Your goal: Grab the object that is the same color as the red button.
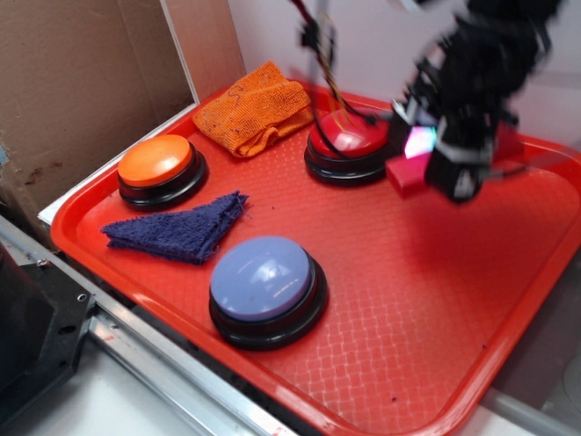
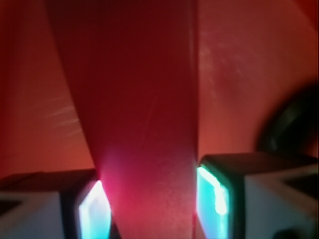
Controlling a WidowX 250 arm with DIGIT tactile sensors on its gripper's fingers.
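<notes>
Jaws clamp the red block (image 2: 144,124) beside the red button (image 1: 348,136).

I work in what looks like a lab test bench, not a home. A red tray (image 1: 508,300) sits on a pale surface edged by a metal rail (image 1: 136,341), with a cardboard panel (image 1: 73,91) propped at one side and a plain white wall (image 1: 363,36) behind. 3 big dome buttons and 2 folded cloths sit on it like staged props.
</notes>
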